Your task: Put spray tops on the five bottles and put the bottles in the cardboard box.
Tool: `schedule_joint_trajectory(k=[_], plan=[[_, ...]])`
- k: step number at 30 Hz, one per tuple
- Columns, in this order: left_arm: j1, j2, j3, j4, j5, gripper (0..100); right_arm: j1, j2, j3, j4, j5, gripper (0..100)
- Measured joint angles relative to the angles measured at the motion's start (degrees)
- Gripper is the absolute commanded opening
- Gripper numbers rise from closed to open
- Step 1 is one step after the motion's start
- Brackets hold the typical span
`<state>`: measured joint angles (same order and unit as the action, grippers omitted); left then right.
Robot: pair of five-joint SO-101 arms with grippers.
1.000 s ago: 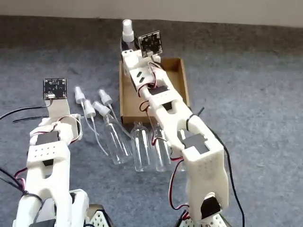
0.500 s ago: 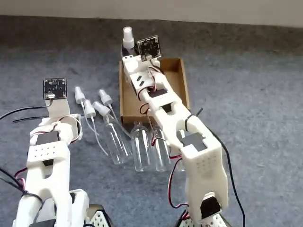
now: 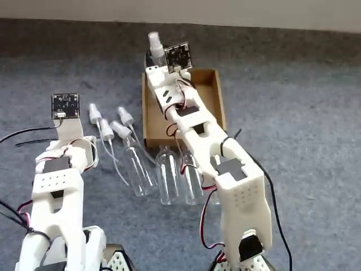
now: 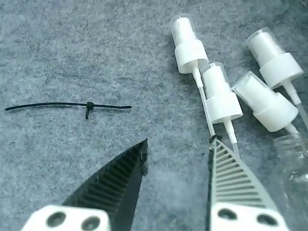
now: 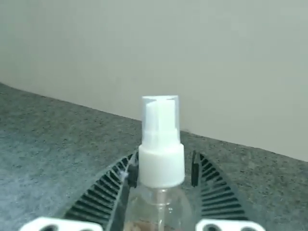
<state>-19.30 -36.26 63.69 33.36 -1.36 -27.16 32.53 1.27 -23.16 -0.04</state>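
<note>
My right gripper [image 5: 162, 166] is opening around a clear bottle with a white spray top [image 5: 161, 144], still upright. In the high view that bottle [image 3: 156, 44] is at the far end of the cardboard box [image 3: 219, 104], above its far left corner. My left gripper [image 4: 179, 141] hangs open just above the carpet, nothing between its fingers. Several loose white spray tops [image 4: 221, 96] lie just beyond its light finger [image 4: 231, 178]. Uncapped clear bottles [image 3: 168, 175] lie side by side on the carpet in front of the box, one partly under the right arm.
Grey carpet covers the whole work area. A black zip tie [image 4: 72, 106] lies on it beyond the left gripper's dark finger. A pale wall rises behind the box. The right arm stretches over the box's length, hiding much of its inside.
The right arm has shifted the bottle slightly to the right at the box's far end. The left arm has not moved.
</note>
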Motion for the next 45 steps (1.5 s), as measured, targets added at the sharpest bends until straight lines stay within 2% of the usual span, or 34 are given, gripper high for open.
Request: schedule_joint_trajectory(k=[15,21,27,33,45], plan=[[0.0,0.0,0.0,0.0,0.0,20,-0.8,0.0,0.0,0.0,0.0,15.5],[0.0,0.0,0.0,0.0,0.0,20,-0.8,0.0,0.0,0.0,0.0,24.5],[0.0,0.0,0.0,0.0,0.0,20,-0.8,0.0,0.0,0.2,0.5,24.6],[0.0,0.0,0.0,0.0,0.0,20,-1.0,0.0,-1.3,3.7,2.6,24.6],[0.3,0.0,0.0,0.0,0.0,20,-1.3,0.0,-16.2,16.7,2.6,24.6]])
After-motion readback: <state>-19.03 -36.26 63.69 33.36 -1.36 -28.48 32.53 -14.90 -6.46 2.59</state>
